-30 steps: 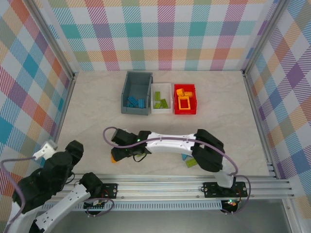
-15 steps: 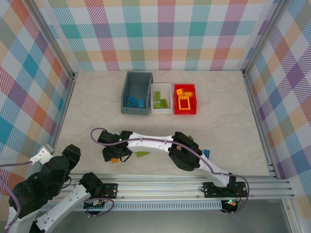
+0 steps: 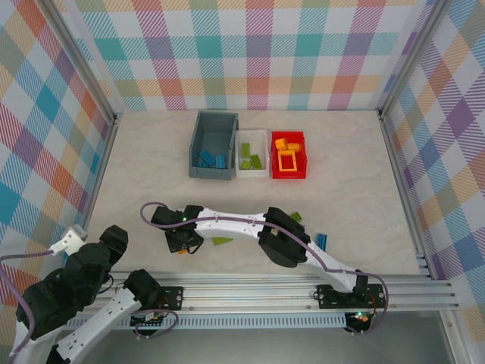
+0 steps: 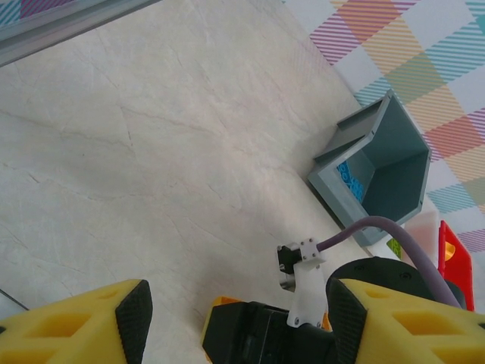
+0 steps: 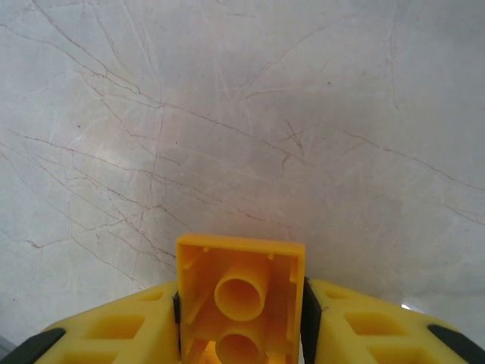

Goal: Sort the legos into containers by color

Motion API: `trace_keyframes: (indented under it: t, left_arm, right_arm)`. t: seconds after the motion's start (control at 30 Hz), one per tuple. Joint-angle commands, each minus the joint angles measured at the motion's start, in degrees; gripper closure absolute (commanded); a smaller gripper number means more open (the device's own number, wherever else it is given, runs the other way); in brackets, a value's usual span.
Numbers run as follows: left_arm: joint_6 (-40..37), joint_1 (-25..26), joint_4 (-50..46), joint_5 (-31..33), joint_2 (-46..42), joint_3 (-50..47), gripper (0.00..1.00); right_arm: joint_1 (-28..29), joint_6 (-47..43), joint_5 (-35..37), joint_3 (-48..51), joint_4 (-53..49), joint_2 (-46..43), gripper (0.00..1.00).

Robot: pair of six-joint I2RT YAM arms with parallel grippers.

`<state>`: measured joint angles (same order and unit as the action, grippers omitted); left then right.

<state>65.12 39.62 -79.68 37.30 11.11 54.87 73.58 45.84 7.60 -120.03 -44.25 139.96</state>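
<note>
The small orange studded plastic brick (image 5: 261,262) sits between the two yellow fingers (image 5: 114,330) of the right tool (image 5: 241,299). Its hollow underside with two round tubes faces the wrist camera. The dark pads press on both its long sides, so the tool looks closed on the brick, holding it across its narrow width. That grip suits such a short piece, since it leaves the brick's end free.

From above, the right tool (image 3: 180,241) is low over the pale marbled bench (image 3: 341,174) at about 8 o'clock from the bench's middle, with the arm stretched far across to reach it. Just beside it at 3 o'clock lies a lime green brick (image 3: 221,241). Further out at 3 o'clock lie a green brick (image 3: 295,218) and a blue brick (image 3: 321,241), both loose on the bench.

The three open-topped plastic bins stand in a row at 12 o'clock:
- The larger grey-blue bin (image 3: 215,130) holds blue bricks.
- The white bin (image 3: 252,137) holds green bricks.
- The red bin (image 3: 305,163) holds orange bricks, among them an open frame.

By colour, this brick probably belongs in the red bin, well apart from it at about 1 o'clock.

The left tool (image 4: 239,322) hangs back near the bench's near edge at 7 o'clock, fingers apart and holding nothing, likely to leave the right arm room.
</note>
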Motion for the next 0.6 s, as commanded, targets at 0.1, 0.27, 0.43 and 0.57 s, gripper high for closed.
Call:
trace_keyframes:
  t: [0.1,0.27,0.43,0.57]
  left_arm:
    - [-2.28,-0.12,5.29,-3.02,0.69,-1.76,0.35]
    - [-6.07,-0.09,13.61,-9.09,4.66,-2.93,0.35]
    - [-9.44,-0.07,25.02,-15.85,12.8,-2.62,0.34]
    - [-11.28,-0.06,36.42,-23.32,23.68,-2.03,0.34]
  right_arm:
    - [0.3,-1.43,4.21,2.3,-1.43,-4.28,0.64]
    - [-1.18,-3.56,9.61,8.78,-1.52,-14.45,0.65]
    - [-8.55,-5.44,12.68,20.64,-0.88,-31.0,0.65]
    - [-19.14,-9.59,13.32,26.72,-3.22,-40.1,0.64]
